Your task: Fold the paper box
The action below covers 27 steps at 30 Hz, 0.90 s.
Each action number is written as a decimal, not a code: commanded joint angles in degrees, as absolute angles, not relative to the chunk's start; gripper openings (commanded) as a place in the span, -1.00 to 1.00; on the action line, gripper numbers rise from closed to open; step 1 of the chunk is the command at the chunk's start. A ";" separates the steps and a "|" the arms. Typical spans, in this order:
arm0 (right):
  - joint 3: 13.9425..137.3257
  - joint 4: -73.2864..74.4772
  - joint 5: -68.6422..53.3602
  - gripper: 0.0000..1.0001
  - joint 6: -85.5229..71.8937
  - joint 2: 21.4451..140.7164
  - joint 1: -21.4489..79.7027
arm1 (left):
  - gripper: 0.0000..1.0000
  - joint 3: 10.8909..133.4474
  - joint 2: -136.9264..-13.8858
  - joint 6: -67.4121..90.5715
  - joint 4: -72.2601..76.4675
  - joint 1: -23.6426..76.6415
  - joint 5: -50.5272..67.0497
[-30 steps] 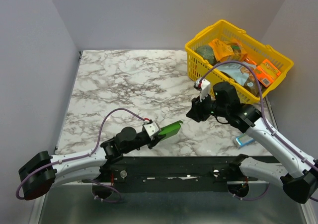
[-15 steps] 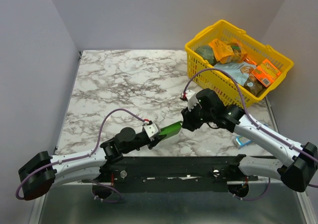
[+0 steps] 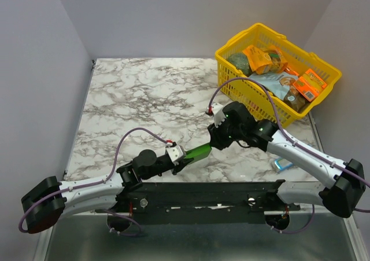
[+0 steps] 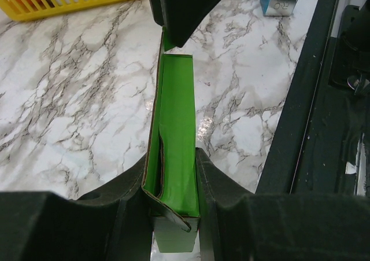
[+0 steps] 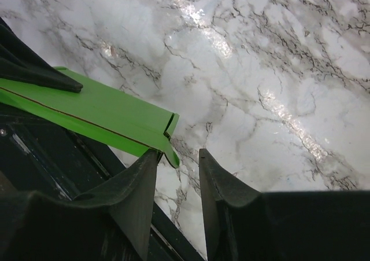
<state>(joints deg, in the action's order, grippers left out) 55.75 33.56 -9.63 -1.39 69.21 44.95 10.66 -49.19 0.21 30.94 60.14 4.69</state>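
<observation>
Marble table [image 3: 144, 93], grey walls on three sides. My left gripper [image 4: 173, 174] is clamped across the near end of the paper box [image 4: 176, 116], close to the table's front edge. From that grip the box's long axis runs away and rightward, its free end pointing at the right gripper [image 5: 176, 157]. That gripper's jaws stand apart, with the end flap's corner at the gap between them. I judge the right arm best placed to work the flap.
</observation>
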 commanded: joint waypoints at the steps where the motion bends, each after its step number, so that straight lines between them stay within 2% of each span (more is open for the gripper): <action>1: 57.83 33.66 -7.56 -0.17 -0.61 69.43 45.35 | -0.55 9.76 -49.31 -0.26 33.84 60.38 6.06; 6: 58.27 34.01 -8.88 -0.28 -0.53 70.66 45.35 | -0.55 9.67 -48.78 -0.26 33.75 60.38 6.15; 9: 58.01 34.01 -9.14 -0.42 -0.62 70.84 45.35 | -0.55 9.67 -48.78 -0.18 33.84 60.38 6.06; 12: 58.36 34.01 -9.75 -0.65 -0.62 70.49 45.35 | -0.55 9.76 -48.87 -0.26 33.75 60.38 6.15; 13: 58.71 34.01 -10.02 -0.82 -0.96 70.49 45.35 | -0.55 9.76 -48.87 -0.26 33.75 60.38 6.24; 16: 59.76 34.36 -10.46 -0.99 -2.89 70.75 45.35 | -0.56 10.11 -49.48 -0.26 33.31 60.38 5.89; 27: 61.44 33.67 -7.21 -0.99 -12.48 73.48 48.16 | -0.60 10.99 -50.89 1.67 32.87 60.38 4.22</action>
